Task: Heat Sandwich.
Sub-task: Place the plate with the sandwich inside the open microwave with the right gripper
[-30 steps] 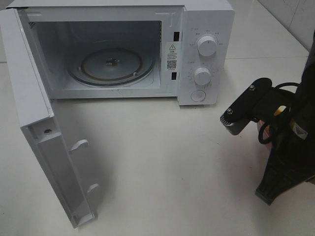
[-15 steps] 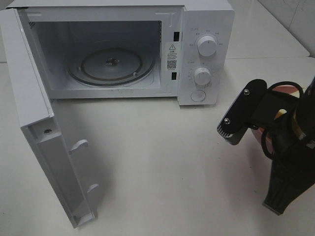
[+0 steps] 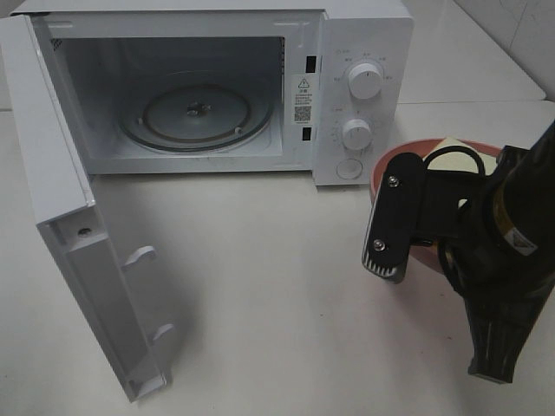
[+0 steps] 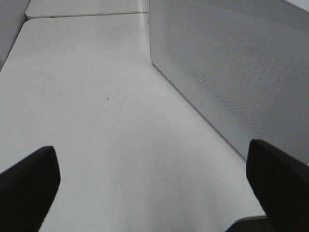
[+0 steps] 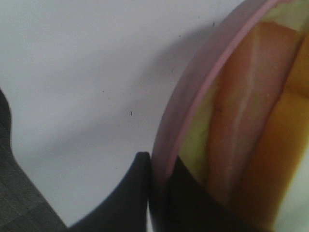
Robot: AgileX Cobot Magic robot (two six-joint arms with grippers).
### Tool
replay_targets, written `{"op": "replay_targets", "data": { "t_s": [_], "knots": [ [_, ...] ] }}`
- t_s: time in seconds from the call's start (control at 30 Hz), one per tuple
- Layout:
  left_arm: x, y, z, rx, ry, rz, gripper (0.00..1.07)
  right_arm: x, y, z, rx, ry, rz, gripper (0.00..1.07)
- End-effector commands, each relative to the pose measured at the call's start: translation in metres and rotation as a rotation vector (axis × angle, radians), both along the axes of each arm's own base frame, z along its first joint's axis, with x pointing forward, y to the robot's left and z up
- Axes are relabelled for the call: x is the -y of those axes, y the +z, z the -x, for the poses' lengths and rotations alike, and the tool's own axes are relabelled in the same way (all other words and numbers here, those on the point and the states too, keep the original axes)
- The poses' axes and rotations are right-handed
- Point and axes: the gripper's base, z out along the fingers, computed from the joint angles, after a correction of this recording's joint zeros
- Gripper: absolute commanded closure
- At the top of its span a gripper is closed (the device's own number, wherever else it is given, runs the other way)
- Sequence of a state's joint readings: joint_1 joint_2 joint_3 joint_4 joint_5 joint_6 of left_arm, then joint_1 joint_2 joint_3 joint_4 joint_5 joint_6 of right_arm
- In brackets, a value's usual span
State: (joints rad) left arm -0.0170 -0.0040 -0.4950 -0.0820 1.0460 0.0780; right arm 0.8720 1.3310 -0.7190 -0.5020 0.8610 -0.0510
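Sandwich (image 5: 241,121): 1 unit, pale yellow square bread with a reddish-brown strip across it. It sits on 1 round pink plate (image 5: 193,96). In the high view the plate is just right of the microwave's control panel, at the right of the white table (image 3: 260,286).

Right gripper (image 5: 157,186): 2 dark fingers (image 5: 133,193) are closed onto the plate rim, one on the outside and one on the inside next to the bread. The plate casts a shadow on the table beside the rim.

Left gripper (image 4: 152,193): 2 dark fingertips (image 4: 26,188) are spread wide with nothing between them, only bare table. It sits beside the microwave's open door.

White microwave oven (image 3: 373,35): 1 unit.
- Its white door (image 3: 52,156) is swung fully open to the left.
- 1 round glass turntable (image 3: 195,117) is in the cavity with nothing on it.
- The panel has 2 white knobs, an upper knob (image 3: 365,80) and a lower knob (image 3: 356,134).
- 1 round button (image 3: 349,168) sits under the knobs.
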Motion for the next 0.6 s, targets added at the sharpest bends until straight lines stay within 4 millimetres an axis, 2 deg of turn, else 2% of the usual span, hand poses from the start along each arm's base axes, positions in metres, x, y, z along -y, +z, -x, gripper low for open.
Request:
{"op": "replay_targets", "data": {
  "t_s": [0.03,0.6],
  "knots": [
    [0.001,0.0,0.003,0.027,-0.003,0.009,0.09,-0.001,0.002,-0.002,0.023,0.093,0.023,1.07],
    [0.001,0.0,0.003,0.027,-0.003,0.009,0.09,-0.014,0.003,-0.006,0.041,0.609,0.125,1.07]
  ]
}}
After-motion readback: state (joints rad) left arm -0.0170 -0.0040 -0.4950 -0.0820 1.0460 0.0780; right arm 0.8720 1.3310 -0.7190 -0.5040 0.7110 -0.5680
